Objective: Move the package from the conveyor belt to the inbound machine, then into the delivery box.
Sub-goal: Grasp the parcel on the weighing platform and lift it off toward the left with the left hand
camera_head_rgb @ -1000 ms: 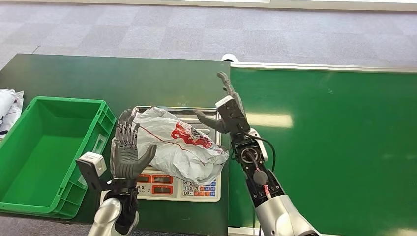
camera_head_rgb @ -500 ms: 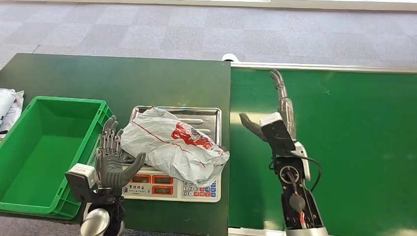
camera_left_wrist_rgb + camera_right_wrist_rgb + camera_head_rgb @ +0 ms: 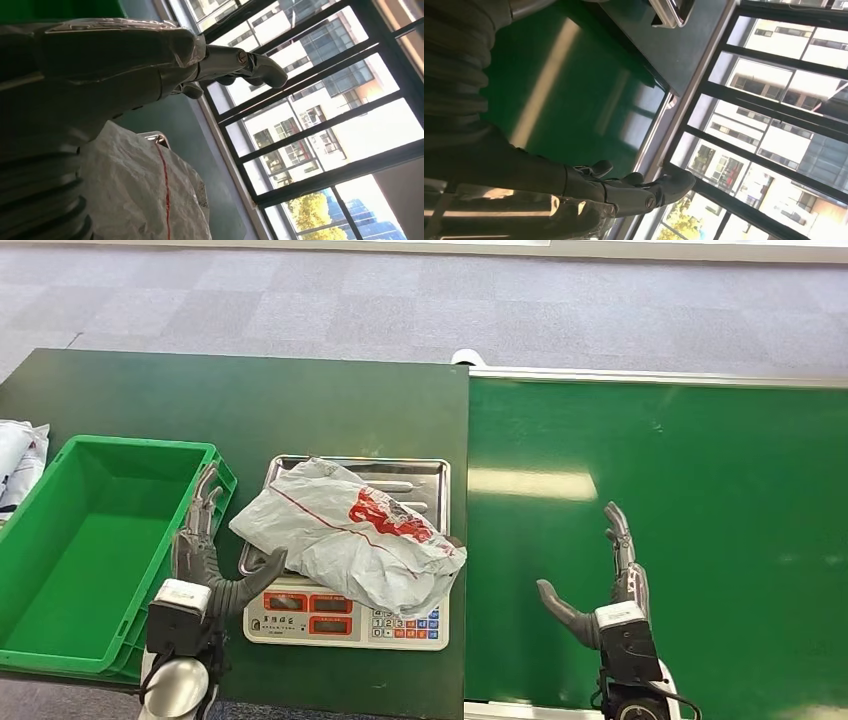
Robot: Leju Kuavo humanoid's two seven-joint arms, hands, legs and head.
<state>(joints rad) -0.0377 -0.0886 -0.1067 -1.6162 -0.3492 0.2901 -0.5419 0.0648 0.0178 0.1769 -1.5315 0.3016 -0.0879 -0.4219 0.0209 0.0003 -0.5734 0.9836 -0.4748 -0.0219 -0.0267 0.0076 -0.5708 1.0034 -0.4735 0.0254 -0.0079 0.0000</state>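
Observation:
The package (image 3: pixel 350 532), a crumpled white plastic bag with red print, lies on the steel tray of the inbound machine (image 3: pixel 415 476), a scale with a keypad at its front. My left hand (image 3: pixel 205 558) stands beside the bag's left edge with fingers spread, its thumb in front of the bag's corner, holding nothing. The left wrist view has the bag (image 3: pixel 145 195) close under that hand (image 3: pixel 150 65). My right hand (image 3: pixel 612 585) hovers open over the green conveyor belt (image 3: pixel 700 500), well right of the scale. The delivery box (image 3: pixel 60 560), a green crate, sits left of the scale.
White bags (image 3: pixel 18 455) lie at the far left edge beside the crate. The dark green table (image 3: pixel 250 400) stretches behind the scale. A metal rail (image 3: pixel 650 376) runs along the belt's far side, with grey carpet beyond.
The right hand has drawn back toward me and away from the package. The right hand swung from the bag's right side out over the belt. The bag stays on the scale.

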